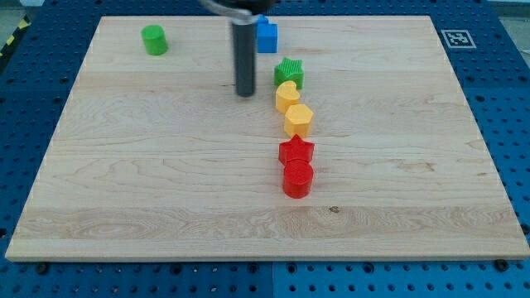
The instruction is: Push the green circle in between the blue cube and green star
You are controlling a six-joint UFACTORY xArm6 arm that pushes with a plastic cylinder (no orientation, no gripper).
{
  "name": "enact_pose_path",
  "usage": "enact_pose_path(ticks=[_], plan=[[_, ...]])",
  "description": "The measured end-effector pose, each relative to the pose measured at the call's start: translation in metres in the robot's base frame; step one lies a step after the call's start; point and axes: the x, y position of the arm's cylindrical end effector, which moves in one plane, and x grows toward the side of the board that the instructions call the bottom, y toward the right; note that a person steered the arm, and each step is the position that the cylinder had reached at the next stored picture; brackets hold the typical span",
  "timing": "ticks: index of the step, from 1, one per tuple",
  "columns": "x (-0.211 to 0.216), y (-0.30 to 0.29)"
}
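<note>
The green circle (pixel 154 40) stands near the board's top left. The blue cube (pixel 266 36) sits at the top centre, just right of my rod. The green star (pixel 289 73) lies below and right of the cube, with a small gap between them. My tip (pixel 245 93) rests on the board left of the green star and below the blue cube, well to the right of the green circle. It touches no block.
Below the green star runs a column of blocks: a yellow heart (pixel 286 96), a yellow hexagon (pixel 298 120), a red star (pixel 296 151) and a red block (pixel 297 179). The wooden board (pixel 124 182) lies on a blue pegboard table.
</note>
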Motion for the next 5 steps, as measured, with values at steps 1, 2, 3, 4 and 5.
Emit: enact_pose_path(ticks=[1, 2, 3, 4, 5], plan=[[0.0, -0.084], [-0.024, -0.131], [-0.084, -0.161], [-0.092, -0.172], [-0.117, -0.177]])
